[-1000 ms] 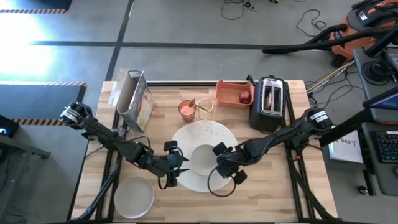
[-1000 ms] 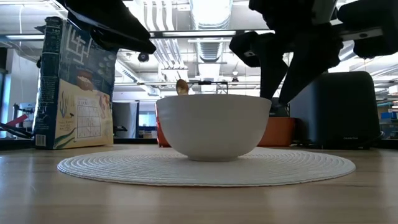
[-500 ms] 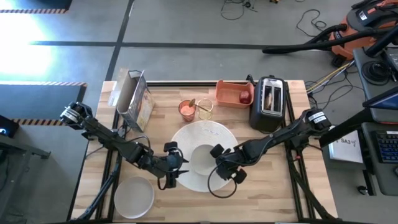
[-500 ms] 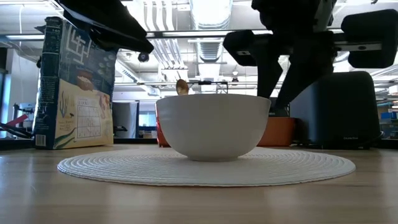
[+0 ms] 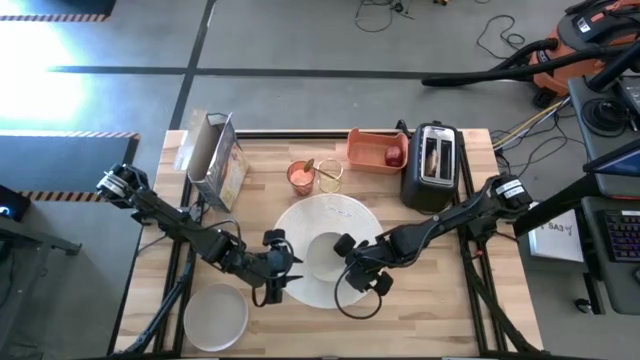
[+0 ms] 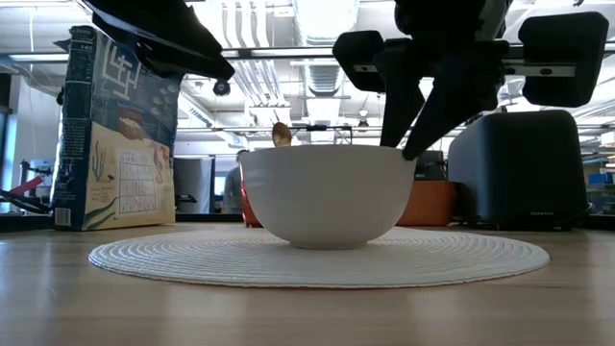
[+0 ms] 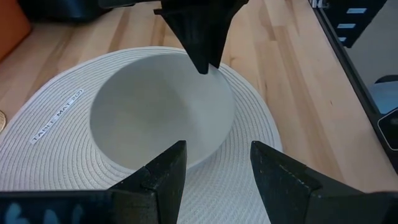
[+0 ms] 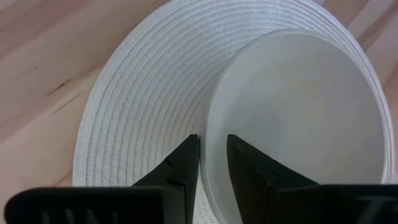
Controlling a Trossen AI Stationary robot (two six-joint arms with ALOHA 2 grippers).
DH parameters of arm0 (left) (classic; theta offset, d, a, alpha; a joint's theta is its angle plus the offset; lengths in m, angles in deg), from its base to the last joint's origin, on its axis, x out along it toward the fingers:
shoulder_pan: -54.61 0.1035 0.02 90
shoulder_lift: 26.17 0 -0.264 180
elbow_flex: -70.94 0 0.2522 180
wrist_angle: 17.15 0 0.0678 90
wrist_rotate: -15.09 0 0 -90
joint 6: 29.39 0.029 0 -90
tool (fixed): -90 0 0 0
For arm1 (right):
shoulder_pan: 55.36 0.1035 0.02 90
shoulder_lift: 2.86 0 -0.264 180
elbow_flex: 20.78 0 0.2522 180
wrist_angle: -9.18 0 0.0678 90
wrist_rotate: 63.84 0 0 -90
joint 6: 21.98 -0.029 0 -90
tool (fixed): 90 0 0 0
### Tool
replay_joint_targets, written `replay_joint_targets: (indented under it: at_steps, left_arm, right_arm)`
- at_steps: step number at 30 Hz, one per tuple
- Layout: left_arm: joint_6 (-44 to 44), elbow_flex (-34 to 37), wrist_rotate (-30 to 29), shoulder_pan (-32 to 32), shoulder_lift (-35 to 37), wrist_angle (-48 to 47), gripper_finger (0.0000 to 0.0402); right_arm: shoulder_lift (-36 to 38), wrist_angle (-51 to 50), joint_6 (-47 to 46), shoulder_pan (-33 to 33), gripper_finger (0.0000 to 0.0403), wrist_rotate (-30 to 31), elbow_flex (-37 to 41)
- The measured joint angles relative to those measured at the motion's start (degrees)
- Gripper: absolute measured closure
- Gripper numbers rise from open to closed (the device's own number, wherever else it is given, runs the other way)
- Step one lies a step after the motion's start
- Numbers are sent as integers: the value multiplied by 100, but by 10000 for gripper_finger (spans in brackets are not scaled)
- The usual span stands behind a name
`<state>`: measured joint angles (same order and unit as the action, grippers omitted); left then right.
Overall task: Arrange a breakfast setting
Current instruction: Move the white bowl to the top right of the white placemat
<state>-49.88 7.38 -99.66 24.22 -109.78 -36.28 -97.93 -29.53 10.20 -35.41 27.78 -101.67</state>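
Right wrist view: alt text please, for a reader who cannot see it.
The right gripper straddles the rim of the white bowl, one dark finger inside and one outside, with a narrow gap between them. The bowl sits on a round white woven placemat on the wooden table.

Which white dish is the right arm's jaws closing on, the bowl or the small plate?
The white bowl in the middle of the round mat; the right gripper straddles its rim. The smaller white plate sits alone at the table's near left corner.

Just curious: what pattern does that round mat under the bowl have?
Concentric woven rings, white mat; clearest in the right wrist view.
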Motion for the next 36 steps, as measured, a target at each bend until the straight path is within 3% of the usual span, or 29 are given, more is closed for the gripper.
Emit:
replay_joint_targets:
  at_steps: [19, 36]
  left_arm:
    - [0, 0, -2, -7, 2, -80, 238]
    - [0, 7, -15, -7, 2, -119, 238]
  right_arm:
    - [0, -162, -370, 0, 328, -61, 17]
    - [-89, -264, -110, -22, 332, -17, 17]
